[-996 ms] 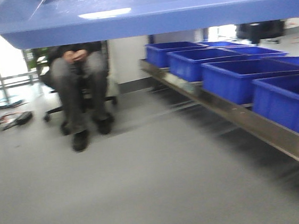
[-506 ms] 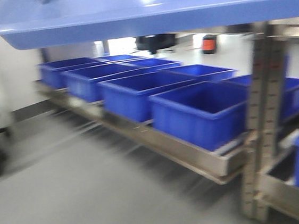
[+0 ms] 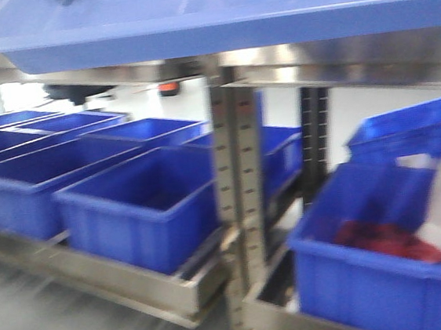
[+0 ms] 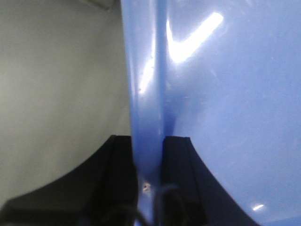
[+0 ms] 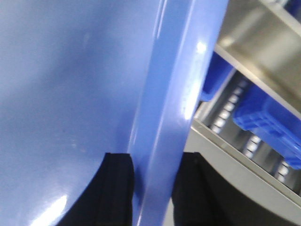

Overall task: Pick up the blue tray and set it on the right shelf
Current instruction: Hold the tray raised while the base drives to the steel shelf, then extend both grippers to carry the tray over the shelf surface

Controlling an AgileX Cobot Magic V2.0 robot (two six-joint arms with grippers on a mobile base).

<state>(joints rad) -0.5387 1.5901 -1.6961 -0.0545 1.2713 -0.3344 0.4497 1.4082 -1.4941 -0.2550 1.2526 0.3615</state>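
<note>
Tray position: the blue tray [image 3: 213, 20] is held high between my grippers, above the storage bins [image 3: 138, 209].
Long axis: it runs side to side, roughly along the right shelf [image 3: 336, 62] front rail.
Left gripper [image 4: 149, 143]: my jaws are clamped on the tray's rim, one finger on each face.
Right gripper [image 5: 153, 162]: likewise clamped on the opposite rim; steel shows just beyond it, so I judge this arm nearer.
Arm pose: both wrists face inward along the rims.

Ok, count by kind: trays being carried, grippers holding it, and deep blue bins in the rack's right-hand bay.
Blue tray: 1
Grippers on its rim: 2, left gripper, right gripper
Deep blue bins, right bay: 2, front bin, back bin
Total: 5
</note>
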